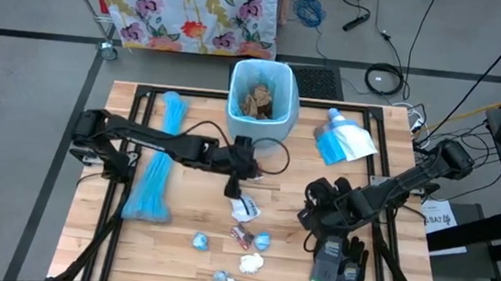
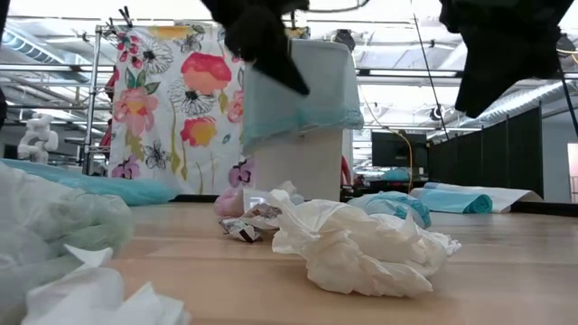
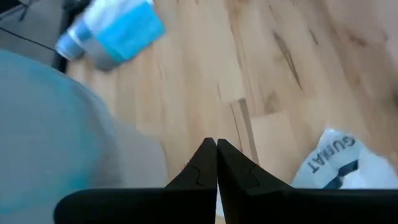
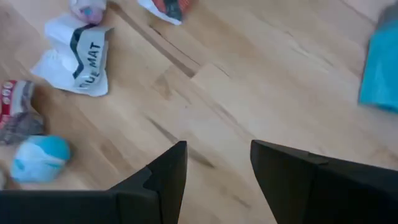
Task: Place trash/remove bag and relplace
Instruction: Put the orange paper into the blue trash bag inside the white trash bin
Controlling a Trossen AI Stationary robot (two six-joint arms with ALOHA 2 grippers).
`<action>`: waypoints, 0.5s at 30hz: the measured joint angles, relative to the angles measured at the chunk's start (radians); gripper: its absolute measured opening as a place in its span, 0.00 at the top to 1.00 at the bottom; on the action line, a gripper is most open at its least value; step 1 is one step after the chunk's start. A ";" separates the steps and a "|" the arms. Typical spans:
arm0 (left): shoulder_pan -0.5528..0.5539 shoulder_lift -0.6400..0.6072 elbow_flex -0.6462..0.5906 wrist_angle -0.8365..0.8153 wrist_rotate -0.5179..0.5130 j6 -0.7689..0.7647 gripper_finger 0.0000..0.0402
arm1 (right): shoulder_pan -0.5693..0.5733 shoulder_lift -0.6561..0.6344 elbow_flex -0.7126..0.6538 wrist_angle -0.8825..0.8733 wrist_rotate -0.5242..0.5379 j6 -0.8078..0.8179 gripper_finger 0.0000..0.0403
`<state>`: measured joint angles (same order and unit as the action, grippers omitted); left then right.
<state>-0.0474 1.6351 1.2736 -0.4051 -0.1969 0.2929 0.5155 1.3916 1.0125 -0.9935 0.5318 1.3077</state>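
Room: wooden surface (image 1: 186, 236) in a big workshop, with a flowery cloth (image 1: 190, 5) hanging behind it.
Blue bag roll: long bundle of blue bags (image 1: 158, 164) lying on the left part of the surface.
Left gripper: left gripper (image 1: 232, 191) hangs near the middle, just in front of the bin, with its two fingers pinched tight together and nothing between them. A white wrapper with letters (image 1: 246, 208) lies right beside it.
Bin: pale blue bin (image 1: 261, 94) at the back, with a blue bag in it and brown paper wads (image 1: 259, 103) already inside.
Trash: small scraps (image 1: 238, 245) are spread at the front middle: blue balls, a white tissue lump (image 2: 357, 248) and a shiny wrapper.
How it feels: I think the scraps are very light, soft and squashy. They may slip or blow away. Best to pinch a sticking-up fold or the fat middle of one lump.
Right gripper: right gripper (image 1: 310, 213) waits to the right of the scraps, fingers apart and empty.
Gloves: dark gloves (image 1: 340, 264) lie at the front right.
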 joint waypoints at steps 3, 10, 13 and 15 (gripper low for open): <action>0.000 -0.004 0.070 0.001 -0.005 0.000 1.00 | -0.025 -0.008 -0.050 0.049 -0.009 -0.072 0.58; -0.002 -0.003 0.096 -0.009 -0.015 -0.078 0.97 | -0.045 -0.055 -0.257 0.389 -0.043 -0.149 0.58; -0.003 0.004 0.098 -0.015 -0.047 -0.220 0.92 | -0.045 -0.060 -0.310 0.457 -0.062 -0.150 0.58; -0.003 0.007 0.097 -0.041 -0.048 -0.302 0.88 | -0.045 -0.059 -0.319 0.467 -0.084 -0.154 0.58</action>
<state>-0.0502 1.6417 1.3708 -0.4463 -0.2453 -0.0091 0.4709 1.3323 0.6936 -0.5261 0.4474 1.1538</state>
